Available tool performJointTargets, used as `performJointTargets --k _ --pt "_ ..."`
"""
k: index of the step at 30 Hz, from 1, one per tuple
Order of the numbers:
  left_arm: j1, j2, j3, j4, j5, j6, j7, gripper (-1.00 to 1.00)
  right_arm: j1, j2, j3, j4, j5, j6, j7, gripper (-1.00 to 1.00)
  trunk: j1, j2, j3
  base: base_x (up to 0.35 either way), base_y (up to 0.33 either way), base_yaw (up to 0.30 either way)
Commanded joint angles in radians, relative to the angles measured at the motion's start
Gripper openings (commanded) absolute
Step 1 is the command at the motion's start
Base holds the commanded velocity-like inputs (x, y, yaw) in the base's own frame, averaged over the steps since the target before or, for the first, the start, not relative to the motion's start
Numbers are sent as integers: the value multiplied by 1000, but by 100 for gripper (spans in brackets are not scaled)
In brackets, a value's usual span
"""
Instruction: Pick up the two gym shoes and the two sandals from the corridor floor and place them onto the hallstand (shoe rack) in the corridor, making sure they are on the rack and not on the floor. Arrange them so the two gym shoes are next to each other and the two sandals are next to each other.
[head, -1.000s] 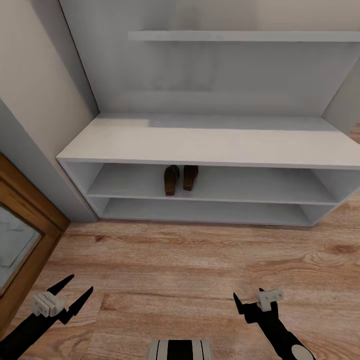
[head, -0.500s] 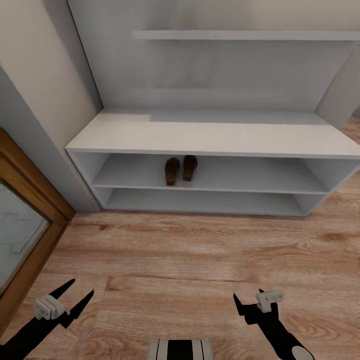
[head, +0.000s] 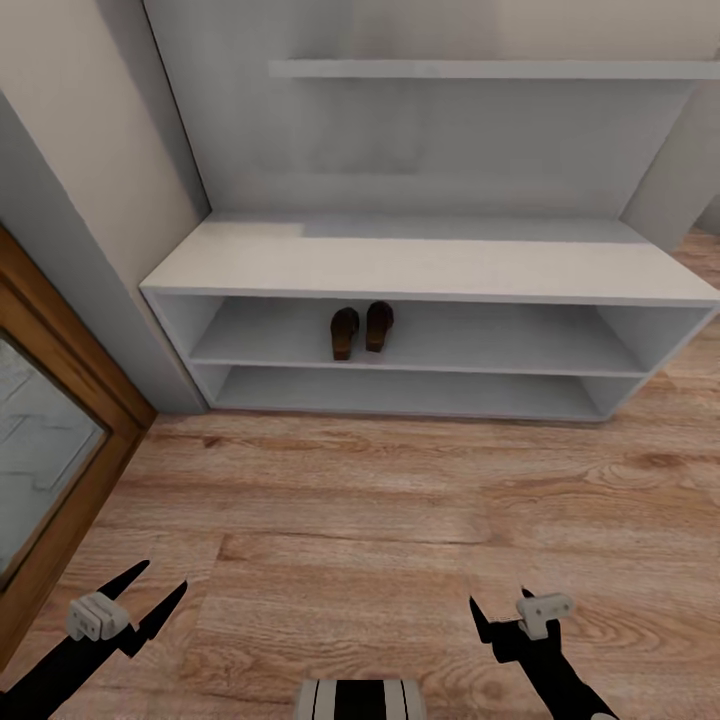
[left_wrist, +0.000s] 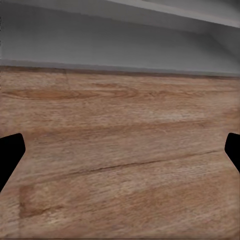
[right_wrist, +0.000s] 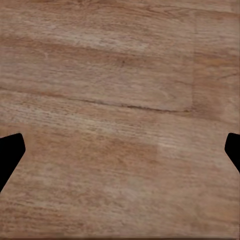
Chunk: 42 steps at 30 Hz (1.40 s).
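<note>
On the hallstand (head: 420, 270), two sandals (head: 361, 330); wood corridor floor (head: 400, 500).

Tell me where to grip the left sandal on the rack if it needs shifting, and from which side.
Take the left sandal across its wide strap, coming in level from the open front of the hallstand. It lies flat on the upper tier beside the other sandal, with the thick top just above, so a reach from overhead looks blocked.

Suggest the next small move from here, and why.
Probably turn the base to look for the gym shoes: the two sandals already sit side by side on the hallstand upper tier, and the left gripper and right gripper are open and empty.
</note>
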Motion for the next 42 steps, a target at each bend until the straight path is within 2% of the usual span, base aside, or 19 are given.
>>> performJointTargets --k 1,12,14,15,16,17,19,20,21,22,23,24,25,26,28,37,42 --pt "0 0 0 1 0 0 0 100 1 0 0 3 0 -5 0 100 0 0 0 -39 0 0" --pt "-1 -1 0 3 -1 1 16 100 5 0 0 12 1 -21 -5 100 0 0 0 -21 0 0" --pt "-1 -1 -1 3 0 1 57 100 6 0 -1 13 0 -24 -6 100 0 0 0 -7 0 0" --pt "-1 -1 -1 3 0 1 57 100 6 0 -1 13 0 -24 -6 100 0 0 0 -7 0 0" --pt "-1 -2 -3 3 0 2 90 100 6 0 -2 13 0 -25 -7 100 0 0 0 -5 0 0" --pt "-1 -2 -3 3 0 2 90 100 6 0 -2 13 0 -25 -7 100 0 0 0 -5 0 0" --pt "-1 -4 -8 3 1 3 174 100 6 1 -3 13 -1 -26 -7 100 0 0 0 -4 0 0" --pt "-1 -4 -8 3 1 3 174 100 6 1 -3 13 -1 -26 -7 100 0 0 0 -3 0 0" --pt "-1 -4 -10 2 1 3 220 100 6 1 -4 14 -1 -27 -8 100 0 0 0 -3 0 0" --pt "-1 -4 -10 2 1 3 220 100 6 1 -4 14 -1 -27 -8 100 0 0 0 -3 0 0" --pt "-1 -5 -12 2 1 3 261 100 6 1 -4 14 -1 -27 -9 100 0 0 0 -2 0 0" --pt "-1 -5 -12 2 1 3 261 100 6 1 -4 14 -1 -27 -9 100 0 0 0 -2 0 0" --pt "-1 -6 -15 2 1 4 300 100 6 1 -5 14 -1 -28 -12 100 0 0 0 -2 0 0" --pt "-1 -6 -15 2 1 4 300 100 6 1 -5 14 -1 -28 -12 100 0 0 0 -2 0 0" --pt "-1 -8 -24 2 0 4 362 100 6 1 -5 14 -2 -28 -25 100 0 0 0 -1 0 -5" --pt "-1 -9 -52 1 -3 4 426 100 6 2 -5 16 -2 -29 -78 100 0 0 0 -1 0 -85" --pt "-1 -9 -92 2 -6 4 453 100 6 4 -4 18 -1 -30 -137 100 0 0 1 0 0 -203"
